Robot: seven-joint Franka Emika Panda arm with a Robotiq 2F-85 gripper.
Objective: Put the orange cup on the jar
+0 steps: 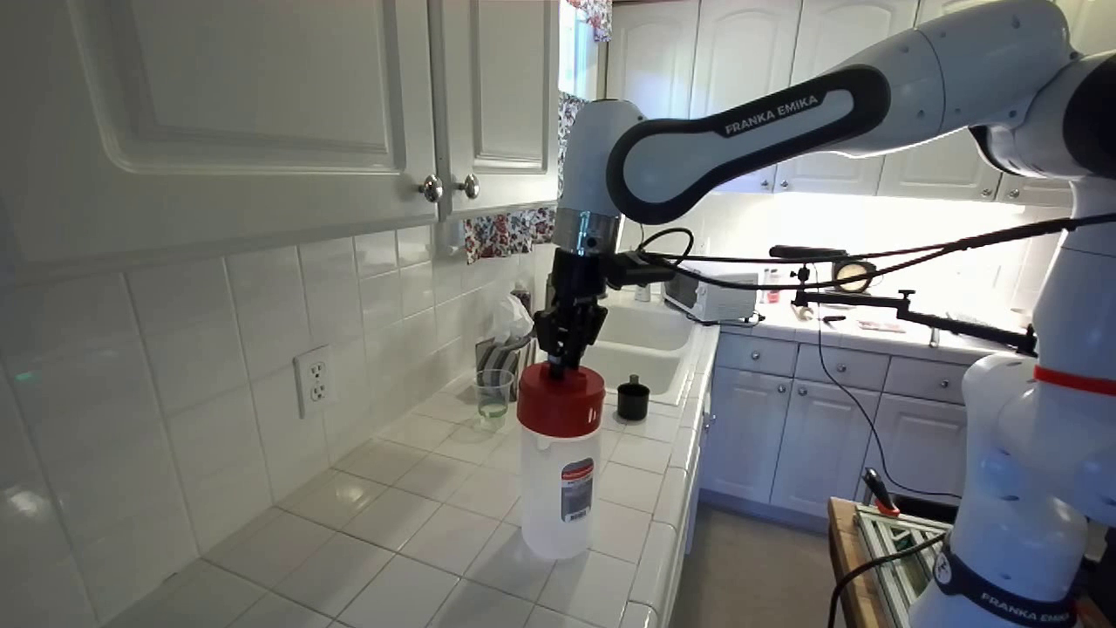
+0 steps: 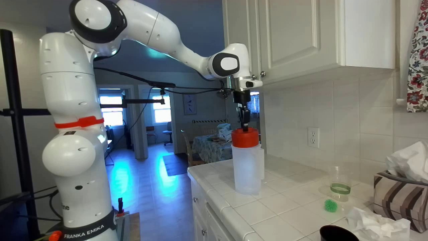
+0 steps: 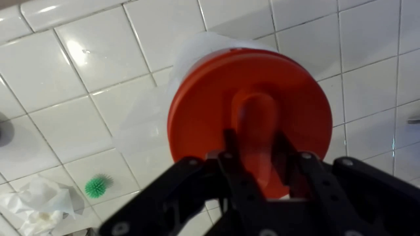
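The orange cup shows as a wide orange-red screw-type lid (image 1: pixel 562 410), also in an exterior view (image 2: pixel 241 142) and the wrist view (image 3: pixel 203 108). It sits on top of the tall translucent white jar (image 1: pixel 542 497), which stands upright on the tiled counter; the jar also shows in an exterior view (image 2: pixel 246 170). In the wrist view only the jar's side (image 3: pixel 197 46) shows past the lid. My gripper (image 3: pixel 254 137) points down, its fingers on either side of the lid's raised ridge, seemingly closed against it. The rim joint between lid and jar is hidden in the wrist view.
A black cup (image 1: pixel 633 401), a clear cup with a green band (image 2: pixel 340 189), a green spiky ball (image 2: pixel 330 205), crumpled tissue (image 2: pixel 378 222) and a striped tissue box (image 2: pixel 398 201) stand beyond the jar. Wall cabinets (image 1: pixel 261 105) hang above; the counter edge (image 1: pixel 658 558) is near.
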